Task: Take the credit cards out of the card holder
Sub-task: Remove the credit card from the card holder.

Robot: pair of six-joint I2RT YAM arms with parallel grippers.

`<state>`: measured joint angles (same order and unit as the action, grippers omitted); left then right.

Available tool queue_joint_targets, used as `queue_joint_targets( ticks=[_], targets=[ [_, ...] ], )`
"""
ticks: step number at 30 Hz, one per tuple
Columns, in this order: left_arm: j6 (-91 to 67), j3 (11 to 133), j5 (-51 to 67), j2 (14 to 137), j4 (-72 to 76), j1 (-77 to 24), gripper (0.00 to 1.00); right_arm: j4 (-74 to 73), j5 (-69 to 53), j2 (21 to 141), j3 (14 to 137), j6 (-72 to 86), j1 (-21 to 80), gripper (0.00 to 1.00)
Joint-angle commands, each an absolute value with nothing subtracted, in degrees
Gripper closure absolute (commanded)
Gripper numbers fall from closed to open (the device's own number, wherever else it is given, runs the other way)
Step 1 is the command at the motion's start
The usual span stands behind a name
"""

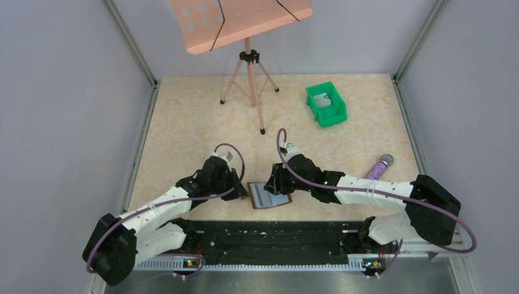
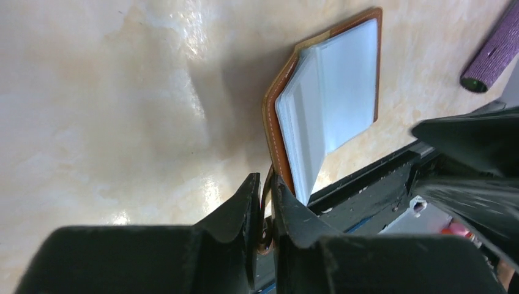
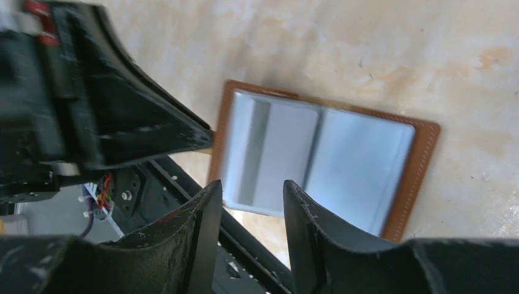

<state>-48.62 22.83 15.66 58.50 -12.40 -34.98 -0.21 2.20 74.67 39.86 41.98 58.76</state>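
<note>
no readable text, label or number anywhere.

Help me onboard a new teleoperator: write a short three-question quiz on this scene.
1. True or false: the card holder lies shut on the table.
2. What does the left gripper pinch? A) the card holder's brown side tab B) a pencil C) nothing
3. Fill in: the green bin stands on the table's far ____ side.
Key: 1 false, it lies open; 2 A; 3 right.
</note>
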Motion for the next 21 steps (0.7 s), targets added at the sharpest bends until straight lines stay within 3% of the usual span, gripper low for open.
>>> queue_joint_targets(
  ticks=[1, 10, 21],
  targets=[
    [-49.3, 29.0, 11.2, 55.5, -21.4, -34.5, 0.80, 10.5, -5.4, 76.2, 34.2, 43.0, 55.7, 0.58],
    [-52.5, 30.4, 13.9, 50.0, -19.8, -34.5, 0.68, 15.9, -9.4, 76.7, 30.5, 44.9, 54.5, 0.60],
    [-52.2, 29.0, 10.5, 54.0, -21.7, -34.5, 0.67, 21.7, -11.6, 83.5, 32.1, 47.0, 55.0, 0.63]
  ],
)
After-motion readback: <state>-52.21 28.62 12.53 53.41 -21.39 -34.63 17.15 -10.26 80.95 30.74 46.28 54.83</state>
